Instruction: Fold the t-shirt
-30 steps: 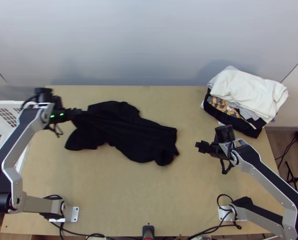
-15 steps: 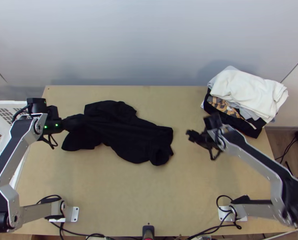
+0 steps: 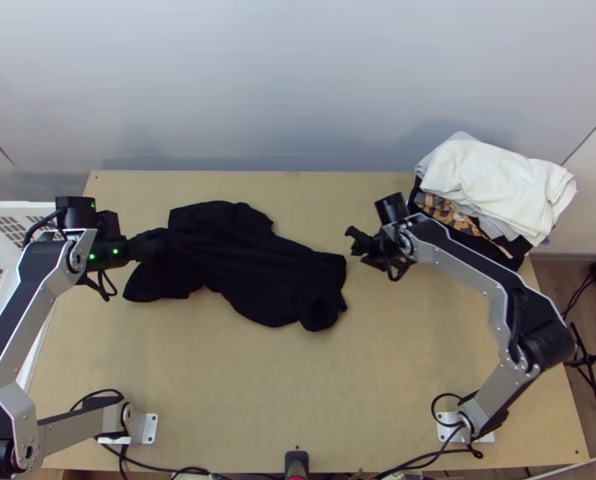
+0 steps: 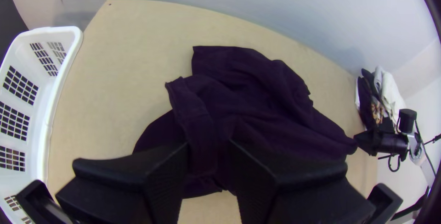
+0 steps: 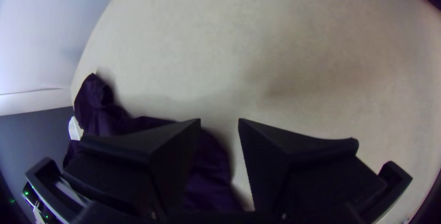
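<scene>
pale table (image 3: 242, 392) under a bunched t-shirt (image 3: 250, 268); left gripper (image 4: 209, 144) and right gripper (image 5: 219, 121) are partly open, and too shallow a pinch could slip.

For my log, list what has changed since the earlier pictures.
The right gripper moved leftward and away from the near edge, close to the t-shirt's right end. The left gripper shifted toward the basket and the near edge; the t-shirt slid slightly toward the basket. Both grippers are open now; I can't tell whether anything was let go. The clothes pile and basket stayed put.
</scene>
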